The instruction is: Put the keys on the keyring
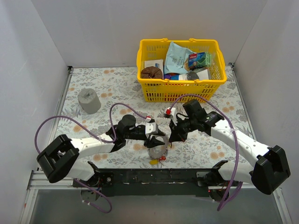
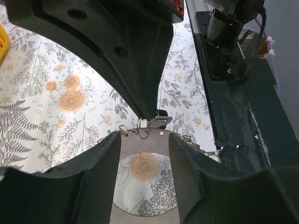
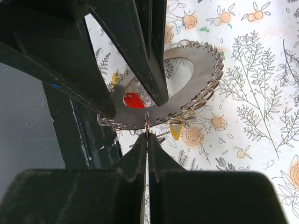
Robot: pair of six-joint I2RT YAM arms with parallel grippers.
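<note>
The keyring (image 1: 157, 152) is a wide flat silver ring with small wire loops round its rim. My left gripper (image 1: 154, 140) is still closing on it, well above the table; in the left wrist view the ring (image 2: 156, 145) sits between both fingers (image 2: 100, 177). My right gripper (image 1: 173, 138) is shut on a thin silver split ring (image 3: 146, 125) at the keyring's rim (image 3: 205, 70). A red key head (image 3: 133, 100) shows through the ring's hole and a yellow key (image 3: 176, 132) hangs under the rim. Both also show in the top view, the red (image 1: 163, 158) and the yellow (image 1: 153, 162).
A yellow basket (image 1: 150, 95) full of packets stands at the back, right of centre. A grey roll (image 1: 88, 101) stands at the left. The black base rail (image 1: 154, 177) runs along the near edge. White walls close in both sides.
</note>
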